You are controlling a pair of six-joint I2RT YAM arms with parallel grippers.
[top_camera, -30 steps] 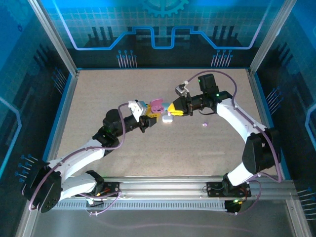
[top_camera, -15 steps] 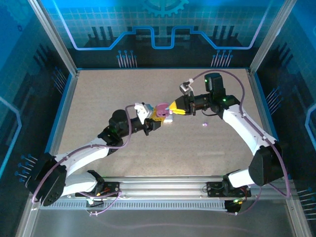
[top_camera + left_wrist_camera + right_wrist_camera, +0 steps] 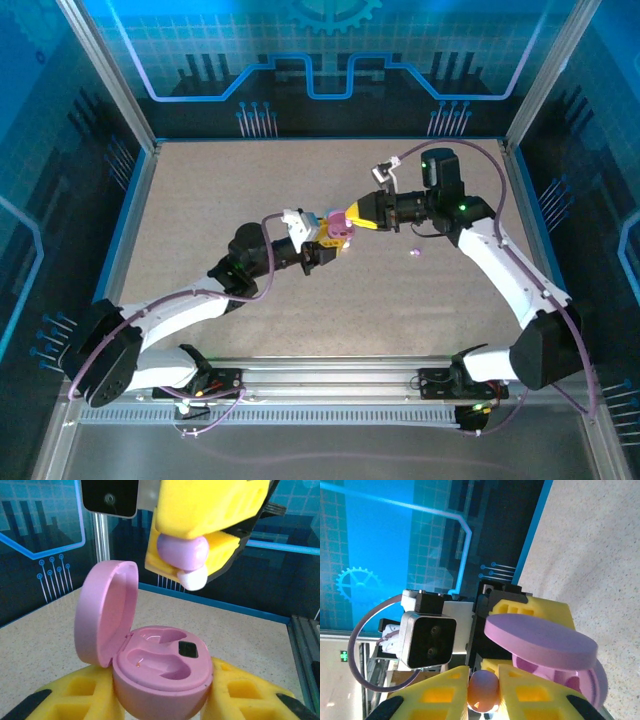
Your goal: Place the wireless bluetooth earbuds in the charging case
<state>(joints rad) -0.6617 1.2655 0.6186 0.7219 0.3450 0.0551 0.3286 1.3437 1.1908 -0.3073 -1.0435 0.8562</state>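
From above, the left claw point(image 3: 325, 244) is clamping the pink case point(image 3: 341, 222) and holding it off the counter point(image 3: 200, 200). The right claw point(image 3: 351, 218) is meeting the case from the opposite side, too close to tell whether they are touching. A loose bud point(image 3: 415, 253) is lying on the counter, well apart from the case on the right arm's side.

From the left wrist, the lid point(image 3: 106, 611) is standing open and both wells point(image 3: 160, 660) are looking empty. The right claw is pinching a purple bud point(image 3: 180, 551) just above the case, clear of it, with its white tip slanting down toward the wells. So I judge that the coming move is a short descent.

From the right wrist, the bud point(image 3: 482, 690) is sitting between the yellow fingers. The lid, seen edge-on, is hiding the wells here, so the gap is showing from the left wrist alone.
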